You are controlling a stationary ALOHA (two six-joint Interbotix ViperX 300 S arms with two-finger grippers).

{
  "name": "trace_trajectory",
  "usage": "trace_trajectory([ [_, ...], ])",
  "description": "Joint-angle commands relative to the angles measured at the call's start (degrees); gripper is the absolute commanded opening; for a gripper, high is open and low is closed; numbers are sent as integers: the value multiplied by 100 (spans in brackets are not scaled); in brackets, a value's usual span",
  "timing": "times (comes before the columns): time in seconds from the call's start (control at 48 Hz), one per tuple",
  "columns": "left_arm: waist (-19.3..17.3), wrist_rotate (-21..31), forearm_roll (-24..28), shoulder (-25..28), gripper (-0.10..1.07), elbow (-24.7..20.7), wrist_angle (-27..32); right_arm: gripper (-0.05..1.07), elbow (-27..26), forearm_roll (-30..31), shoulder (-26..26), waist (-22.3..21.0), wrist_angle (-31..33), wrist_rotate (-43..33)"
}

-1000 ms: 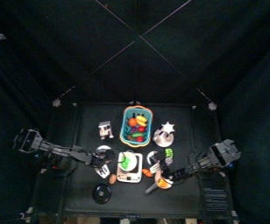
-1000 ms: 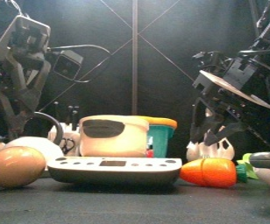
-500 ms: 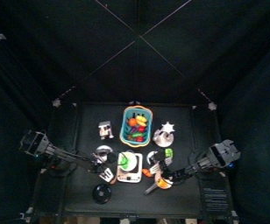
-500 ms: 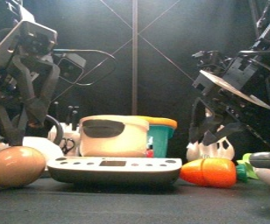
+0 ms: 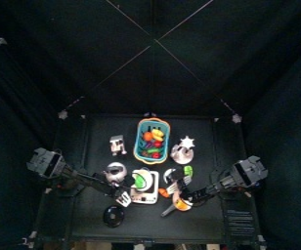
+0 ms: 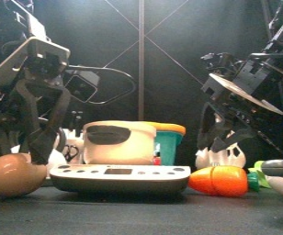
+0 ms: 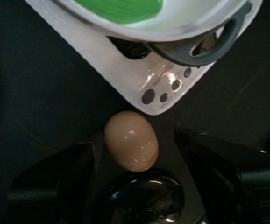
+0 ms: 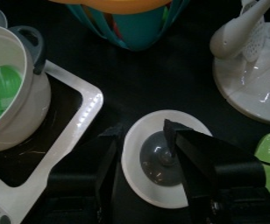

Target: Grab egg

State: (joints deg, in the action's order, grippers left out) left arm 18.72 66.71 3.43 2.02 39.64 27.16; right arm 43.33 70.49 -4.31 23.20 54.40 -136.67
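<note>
The egg [image 6: 14, 174] is a pale tan oval lying on the black table at the front left, just left of the white scale. In the left wrist view the egg [image 7: 131, 138] lies between the tips of my open left gripper [image 7: 142, 150], one jaw on each side, with a gap to each. From the front, the left gripper [image 6: 39, 147] hangs just above and behind the egg. My right gripper [image 8: 152, 150] is open over a white round lid [image 8: 161, 179] with a grey knob, holding nothing.
A white scale [image 6: 119, 177] carries a cream bowl [image 6: 119, 142] with green pieces. An orange carrot [image 6: 221, 181] lies at the front right. A teal basket of coloured items [image 5: 153, 140] and a white stand [image 5: 184, 149] sit behind. A black round dish [image 5: 111, 217] is near the front edge.
My left arm has swung toward the table's front and lowered its gripper over the egg. The right arm has barely moved.
</note>
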Motion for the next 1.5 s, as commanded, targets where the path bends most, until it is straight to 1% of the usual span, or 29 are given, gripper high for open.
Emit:
trace_trajectory([
  [0.0,18,9,-26,9,97,-79,-9,78,-53,26,70,-9,18,-18],
  [0.417,9,9,-26,18,94,-53,193,78,-70,26,62,-18,18,-18],
  [0.521,9,0,-9,9,89,-53,193,78,-70,35,62,-26,26,-18],
  [0.688,9,0,-18,-9,77,-26,193,78,-70,26,70,-35,18,-18],
  [0.771,9,0,-9,-35,74,-26,193,78,-79,35,62,-26,18,-18],
  [0.958,9,-35,35,-202,74,-26,211,78,-79,26,62,-35,18,-18],
  [1.25,9,-79,396,-624,74,-18,650,78,-79,26,70,-35,18,-18],
  [1.333,-9,-79,501,-694,74,9,712,78,-70,35,70,-35,18,0],
  [1.479,-26,-79,519,-765,74,62,721,78,-62,35,141,-44,18,9],
])
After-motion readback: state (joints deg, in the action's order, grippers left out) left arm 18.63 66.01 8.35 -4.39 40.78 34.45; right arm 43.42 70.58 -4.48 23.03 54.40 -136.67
